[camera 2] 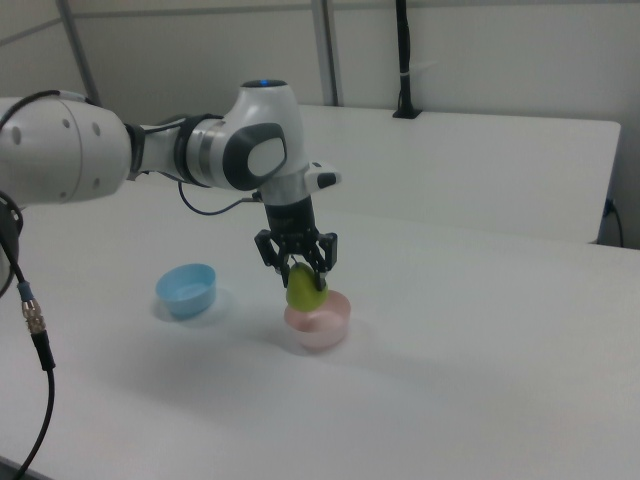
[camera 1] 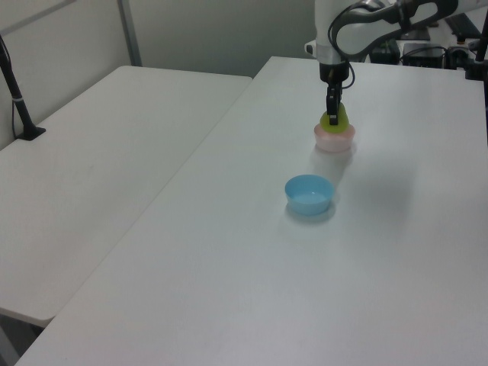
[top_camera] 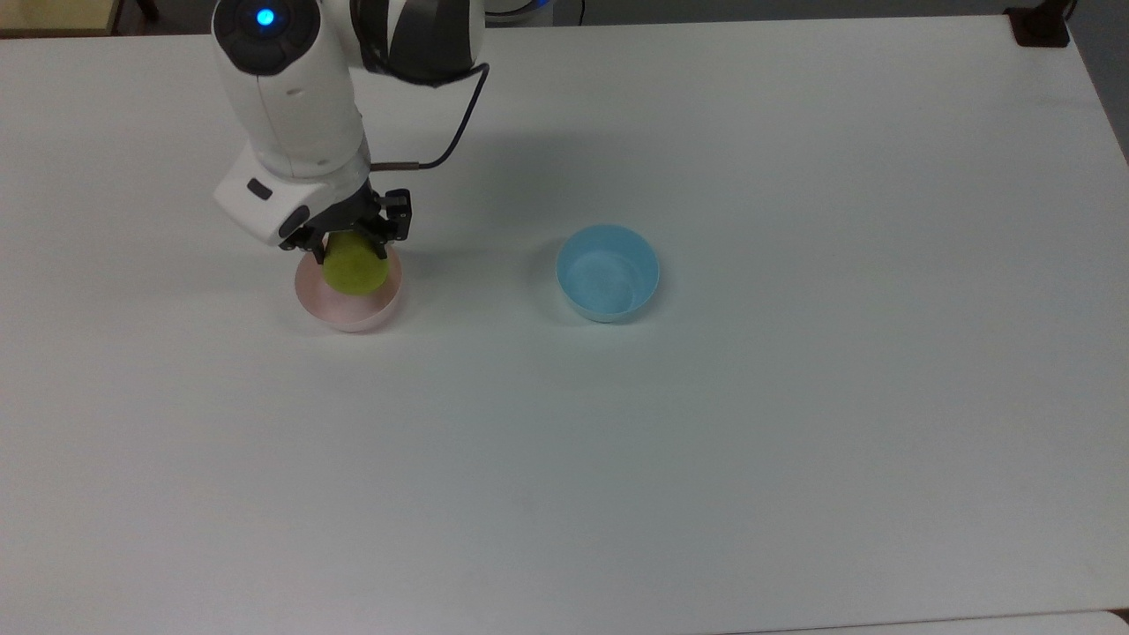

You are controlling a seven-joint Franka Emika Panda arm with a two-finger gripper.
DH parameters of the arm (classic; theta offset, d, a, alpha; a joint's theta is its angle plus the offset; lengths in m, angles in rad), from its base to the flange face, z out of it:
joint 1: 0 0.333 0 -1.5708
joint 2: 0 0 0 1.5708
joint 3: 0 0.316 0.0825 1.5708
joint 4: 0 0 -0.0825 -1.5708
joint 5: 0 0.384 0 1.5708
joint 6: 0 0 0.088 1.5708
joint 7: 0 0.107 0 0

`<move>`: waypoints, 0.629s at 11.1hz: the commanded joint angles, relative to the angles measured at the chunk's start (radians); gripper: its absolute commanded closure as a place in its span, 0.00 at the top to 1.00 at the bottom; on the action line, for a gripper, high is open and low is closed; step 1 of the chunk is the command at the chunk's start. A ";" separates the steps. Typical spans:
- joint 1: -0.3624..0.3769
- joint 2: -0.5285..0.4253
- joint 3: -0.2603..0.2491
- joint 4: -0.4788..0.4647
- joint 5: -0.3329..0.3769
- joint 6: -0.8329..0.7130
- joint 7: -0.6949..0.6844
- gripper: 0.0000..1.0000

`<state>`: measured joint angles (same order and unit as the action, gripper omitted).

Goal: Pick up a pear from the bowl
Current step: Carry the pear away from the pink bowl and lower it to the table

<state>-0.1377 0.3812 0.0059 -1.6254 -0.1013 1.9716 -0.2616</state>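
Note:
The yellow-green pear [top_camera: 355, 267] [camera 1: 340, 117] [camera 2: 305, 290] hangs just above the pale pink bowl [top_camera: 346, 304] [camera 1: 334, 140] [camera 2: 318, 323], clear of the rim in the right view. My gripper [top_camera: 352, 250] [camera 1: 332, 119] [camera 2: 303, 272] is shut on the pear from above, black fingers on either side of its upper part. The bowl stands on the white table at the top view's left, directly under the pear.
A light blue bowl [top_camera: 608, 272] [camera 1: 309, 194] [camera 2: 187, 288] stands empty on the table [top_camera: 706, 423], to the top view's right of the pink bowl. A second white table [camera 1: 99, 152] adjoins at the left view's left. A black cable [camera 2: 30, 320] hangs at the right view's left.

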 commanded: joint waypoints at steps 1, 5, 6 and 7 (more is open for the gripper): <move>0.004 -0.067 -0.015 -0.005 -0.003 -0.028 0.030 0.31; -0.103 -0.033 -0.018 0.047 -0.002 0.012 -0.036 0.31; -0.132 -0.022 -0.018 0.054 -0.001 0.039 -0.051 0.31; -0.163 -0.009 -0.018 0.055 -0.001 0.059 -0.065 0.31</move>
<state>-0.2475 0.3410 -0.0120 -1.5923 -0.1013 1.9864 -0.2820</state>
